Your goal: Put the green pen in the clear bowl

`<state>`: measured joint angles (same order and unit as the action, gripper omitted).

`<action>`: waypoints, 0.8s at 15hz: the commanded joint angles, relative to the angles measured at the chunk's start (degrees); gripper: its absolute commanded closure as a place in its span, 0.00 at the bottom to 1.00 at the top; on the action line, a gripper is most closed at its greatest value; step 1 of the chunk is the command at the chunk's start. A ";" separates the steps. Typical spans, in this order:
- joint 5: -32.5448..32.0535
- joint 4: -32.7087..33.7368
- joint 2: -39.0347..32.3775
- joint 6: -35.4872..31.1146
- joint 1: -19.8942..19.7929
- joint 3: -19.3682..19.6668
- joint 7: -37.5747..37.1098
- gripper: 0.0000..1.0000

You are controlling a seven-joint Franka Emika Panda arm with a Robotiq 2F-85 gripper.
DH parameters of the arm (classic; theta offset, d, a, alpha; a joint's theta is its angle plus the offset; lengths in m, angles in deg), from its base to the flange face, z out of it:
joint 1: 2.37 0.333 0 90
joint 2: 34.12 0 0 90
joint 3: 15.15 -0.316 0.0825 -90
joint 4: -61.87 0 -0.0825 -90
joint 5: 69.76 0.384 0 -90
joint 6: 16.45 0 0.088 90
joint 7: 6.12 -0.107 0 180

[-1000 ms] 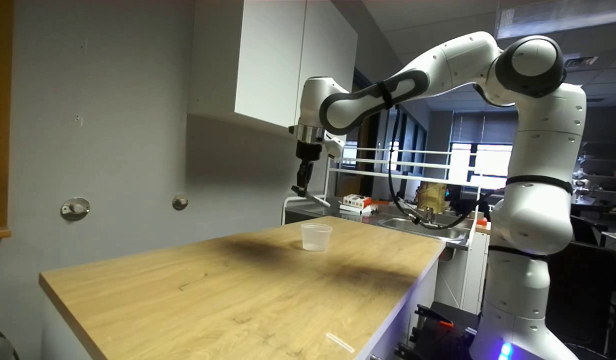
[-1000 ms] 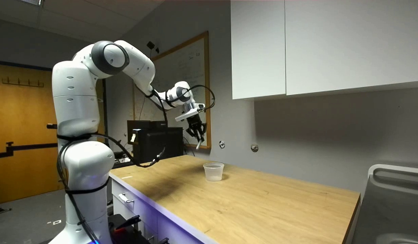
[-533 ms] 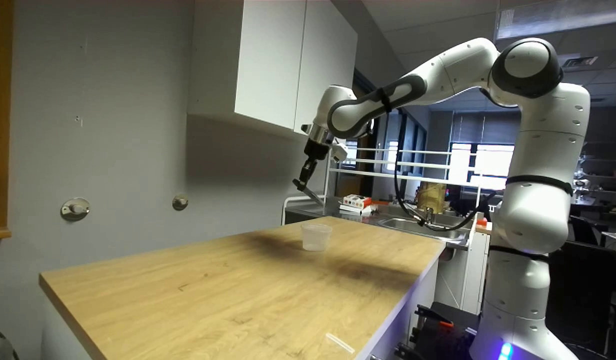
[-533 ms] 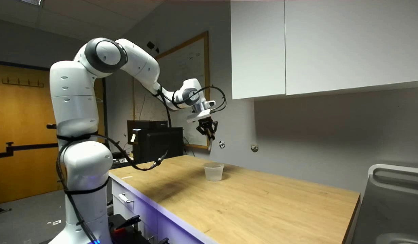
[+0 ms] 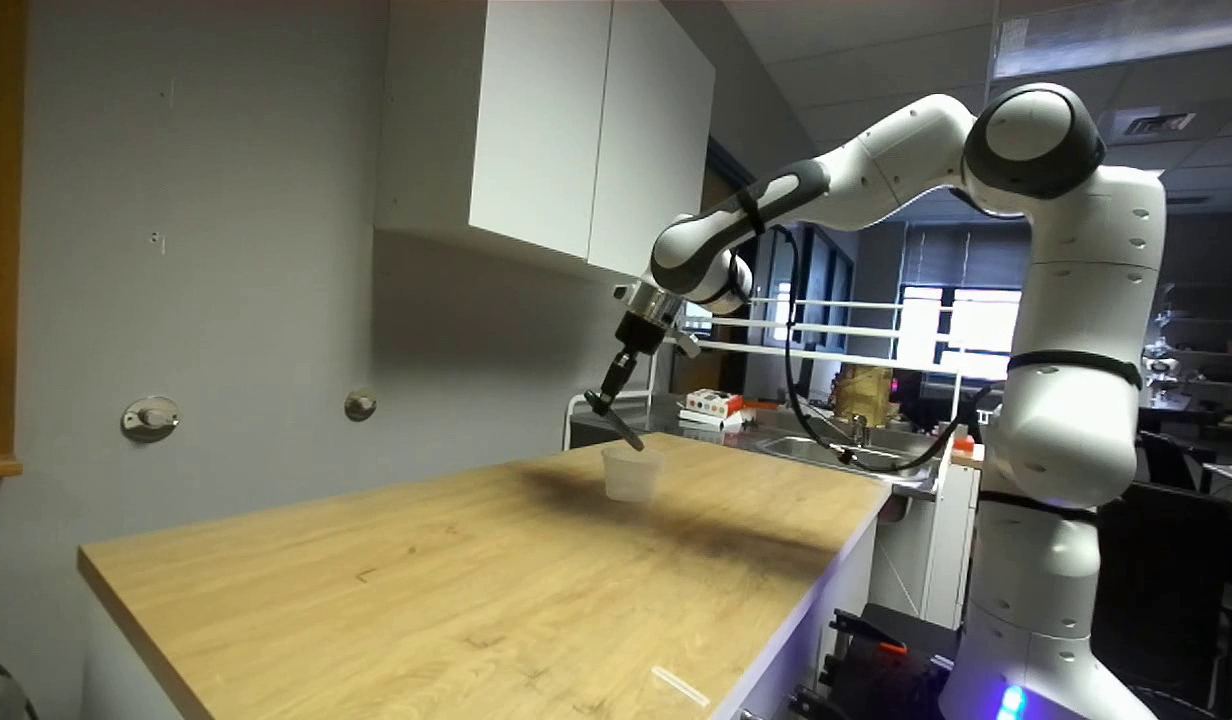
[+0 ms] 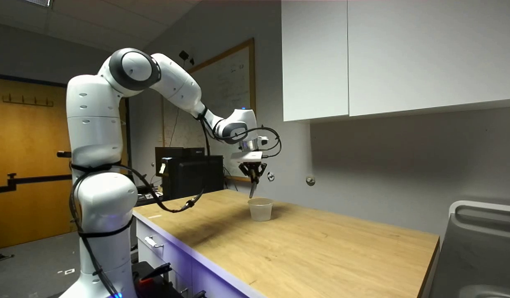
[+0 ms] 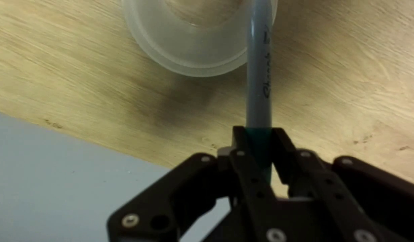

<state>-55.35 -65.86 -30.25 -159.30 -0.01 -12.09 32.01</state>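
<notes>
The green pen [image 7: 259,77] has a long grey body and a green part. My gripper [image 7: 258,134] is shut on the green part, one finger on each side. In an exterior view the pen [image 5: 626,432] slants down from the gripper [image 5: 600,402]. In another exterior view the pen [image 6: 252,190] hangs steeply under the gripper [image 6: 254,179], its low end just above the bowl's rim. The clear bowl [image 5: 631,480] stands upright on the wooden counter; it also shows in the wrist view [image 7: 193,50], where the pen crosses over its right side. The pen's far end is cut off there.
The wooden counter [image 5: 456,590] has a grey wall behind it. White cabinets [image 6: 387,58] hang above. A sink [image 5: 836,455] and a red and white box [image 5: 714,403] lie beyond the counter's end. A dark monitor [image 6: 199,176] stands at the far end.
The gripper has come down with the pen held in it, and the arm has tilted. The pen's low end is now close over the bowl. The bowl has not moved.
</notes>
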 commanded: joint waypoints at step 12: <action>4.29 -1.96 -0.63 0.46 -3.50 0.89 6.22 0.02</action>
<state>-49.93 -67.63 -31.67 -159.17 -3.18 -11.05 38.13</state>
